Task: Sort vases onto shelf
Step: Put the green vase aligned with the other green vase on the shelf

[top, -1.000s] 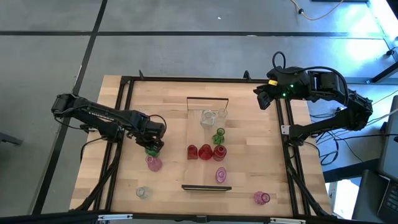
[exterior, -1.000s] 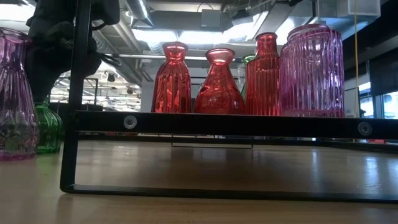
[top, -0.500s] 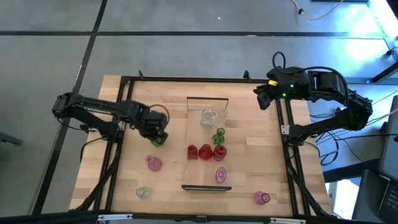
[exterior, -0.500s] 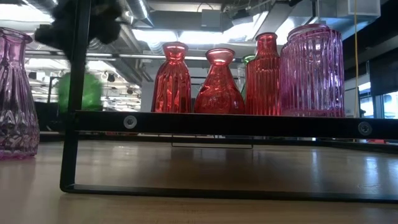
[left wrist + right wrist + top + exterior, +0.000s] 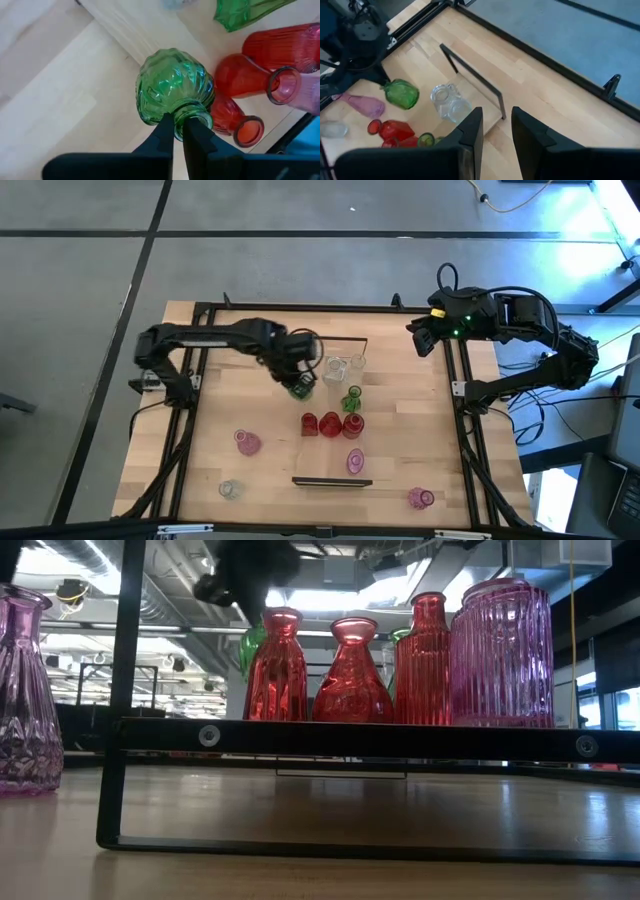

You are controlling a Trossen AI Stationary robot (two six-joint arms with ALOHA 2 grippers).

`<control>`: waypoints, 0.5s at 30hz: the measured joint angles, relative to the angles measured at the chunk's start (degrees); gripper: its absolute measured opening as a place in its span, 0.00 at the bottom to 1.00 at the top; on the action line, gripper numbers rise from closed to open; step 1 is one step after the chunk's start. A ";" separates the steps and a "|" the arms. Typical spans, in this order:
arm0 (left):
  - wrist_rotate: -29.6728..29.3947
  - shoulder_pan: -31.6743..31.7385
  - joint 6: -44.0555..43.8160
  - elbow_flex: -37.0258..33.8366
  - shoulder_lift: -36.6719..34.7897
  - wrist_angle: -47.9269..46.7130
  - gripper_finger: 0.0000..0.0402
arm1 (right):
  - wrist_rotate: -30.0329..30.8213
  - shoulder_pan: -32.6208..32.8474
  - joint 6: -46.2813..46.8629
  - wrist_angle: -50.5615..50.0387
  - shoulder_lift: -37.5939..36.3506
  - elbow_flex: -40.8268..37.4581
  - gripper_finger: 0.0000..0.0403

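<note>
Left wrist view: the left gripper [image 5: 178,131] is clamped on the rim of a round, bulbous green glass vase [image 5: 172,90] with a swirled, ribbed body, carried above the long pale-wood shelf [image 5: 316,402] at its left edge, close to the shelf's far dark frame.

On the shelf, by the high view, stand two clear glass vases [image 5: 336,367] nearest the far frame, then one green vase [image 5: 352,397] with a flared neck, then three red ribbed glass vases [image 5: 330,423] in a row, then one pink fluted vase [image 5: 355,461] near the near frame.

Off the shelf on the wooden table [image 5: 250,360], one pink cut-glass vase [image 5: 247,442] and one small clear vase [image 5: 230,489] lie to the shelf's left, and one pink vase [image 5: 421,498] lies to its right; that last one seems to stand upright.

The right gripper [image 5: 493,131] waits well to the right of the shelf's far end, fingers apart and holding nothing.
</note>
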 joint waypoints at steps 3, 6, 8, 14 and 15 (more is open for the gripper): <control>0.13 0.49 3.62 6.20 5.15 -4.23 0.02 | -0.21 0.02 0.30 -0.42 0.00 0.00 0.21; 1.59 0.56 6.01 9.64 8.74 -6.02 0.02 | -0.41 0.00 0.41 -0.49 0.00 0.00 0.21; 2.48 0.53 6.89 10.65 10.19 -6.07 0.02 | -0.65 0.01 0.44 -0.70 0.00 0.00 0.21; 3.74 0.52 7.16 10.99 12.69 -4.06 0.02 | -0.65 0.02 0.44 -2.04 0.00 0.00 0.21; 3.81 0.54 7.14 10.99 12.93 -3.11 0.02 | -0.65 0.00 0.43 -2.10 0.00 0.00 0.21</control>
